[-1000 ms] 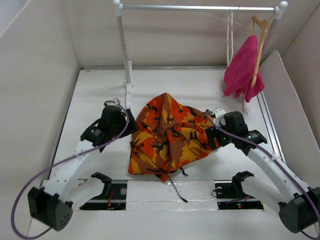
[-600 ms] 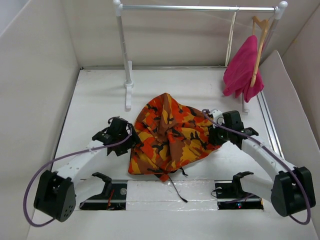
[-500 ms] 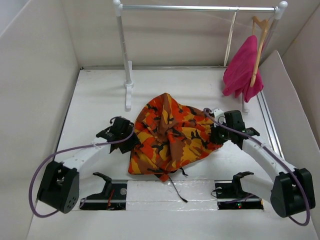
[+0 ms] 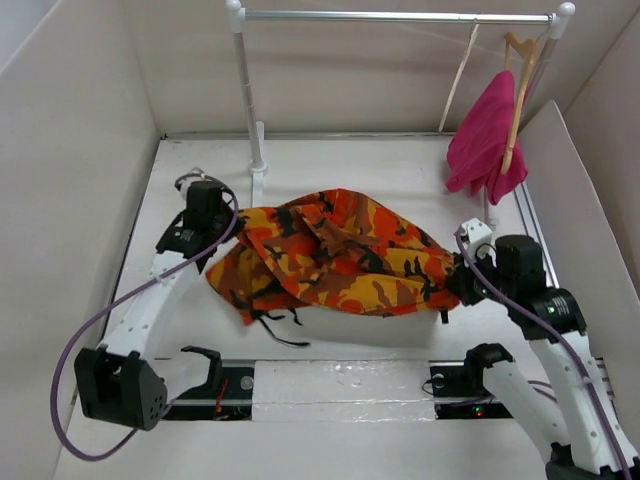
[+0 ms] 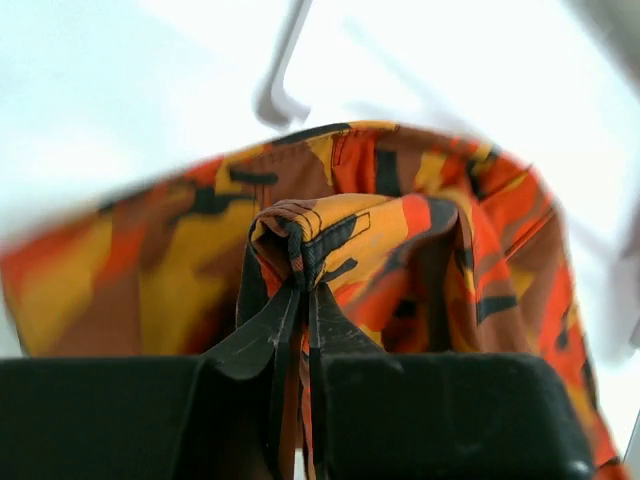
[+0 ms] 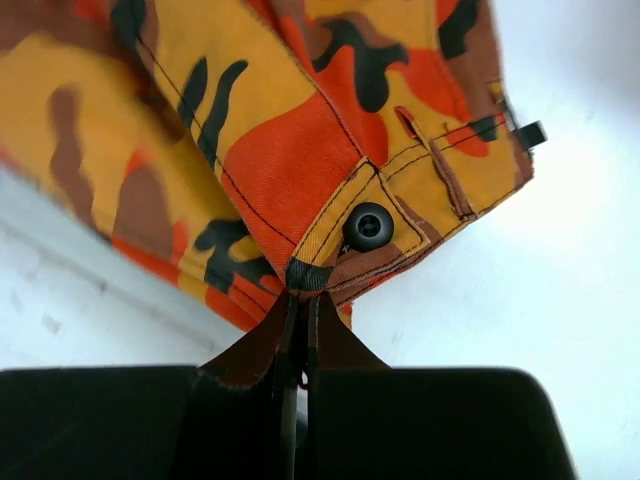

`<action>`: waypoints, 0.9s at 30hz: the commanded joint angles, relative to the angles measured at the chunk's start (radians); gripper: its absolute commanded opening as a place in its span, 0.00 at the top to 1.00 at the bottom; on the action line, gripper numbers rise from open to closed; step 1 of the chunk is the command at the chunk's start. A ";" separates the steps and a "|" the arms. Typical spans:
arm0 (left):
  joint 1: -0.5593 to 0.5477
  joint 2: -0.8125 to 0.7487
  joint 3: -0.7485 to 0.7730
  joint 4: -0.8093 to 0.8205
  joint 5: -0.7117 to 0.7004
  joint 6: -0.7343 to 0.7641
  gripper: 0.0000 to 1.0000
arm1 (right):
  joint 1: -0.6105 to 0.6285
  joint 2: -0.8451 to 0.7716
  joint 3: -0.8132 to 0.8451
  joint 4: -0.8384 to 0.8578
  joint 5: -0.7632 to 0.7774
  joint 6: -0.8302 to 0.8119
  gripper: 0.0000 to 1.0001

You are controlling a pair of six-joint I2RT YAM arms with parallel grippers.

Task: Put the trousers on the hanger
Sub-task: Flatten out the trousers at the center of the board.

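Stretching sideways across the middle of the table, the long cloth trousers (image 4: 335,250) in orange, red, yellow and dark brown camouflage span the gap between my two arms, with a thin dark drawstring (image 4: 275,325) trailing from their near edge onto the surface. I cannot tell whether their middle rests on the table or hangs just above it. At the left end, the left gripper (image 5: 303,295) has its black fingers pressed together on a bunched fold of the fabric. At the right end, the right gripper (image 6: 298,305) pinches the waistband corner just below a round black button (image 6: 368,226). Under the cloth lies the flat white tabletop (image 4: 400,170), boxed in by plain beige walls (image 4: 80,150) on the left, back and right. At the far side stands a white garment rack (image 4: 245,90) with a silver rail (image 4: 390,16). The thin pale cream triangular hanger (image 4: 457,78) hangs from that rail near its right end, well apart from the trousers, beside a darker tan wooden hanger (image 4: 520,70) carrying a plain magenta-pink garment (image 4: 485,140).
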 commanded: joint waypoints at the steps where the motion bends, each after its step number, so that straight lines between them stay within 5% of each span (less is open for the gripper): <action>1: 0.020 -0.099 0.086 -0.128 -0.114 0.104 1.00 | -0.009 -0.067 0.016 -0.280 -0.034 -0.001 1.00; 3: 0.020 -0.121 0.043 -0.165 -0.074 0.102 1.00 | -0.009 -0.065 -0.031 -0.344 -0.082 -0.052 1.00; 6: 0.020 -0.179 -0.069 -0.207 -0.042 0.084 0.83 | 0.002 -0.064 -0.120 -0.428 -0.189 -0.170 1.00; 7: 0.020 -0.217 -0.087 -0.222 -0.054 0.075 0.79 | 0.020 -0.070 -0.151 -0.445 -0.166 -0.172 0.91; 8: 0.020 -0.234 -0.101 -0.234 -0.071 0.067 0.62 | 0.034 -0.076 -0.157 -0.439 -0.169 -0.166 0.75; 10: 0.020 -0.281 -0.075 -0.259 -0.135 0.056 0.48 | 0.054 -0.076 -0.129 -0.398 -0.149 -0.126 0.32; 12: 0.020 -0.300 0.000 -0.259 -0.173 0.058 0.34 | 0.054 -0.021 -0.069 -0.361 -0.112 -0.113 0.20; 18: -0.084 -0.102 0.192 -0.159 -0.158 0.153 0.32 | -0.031 0.182 0.002 -0.029 0.127 -0.057 0.14; 21: -0.108 0.088 0.236 -0.083 -0.213 0.151 0.29 | -0.211 0.322 -0.027 0.253 0.127 0.029 0.15; 27: -0.068 0.210 0.229 -0.001 -0.103 0.185 0.19 | -0.405 0.430 -0.140 0.406 0.083 0.077 0.14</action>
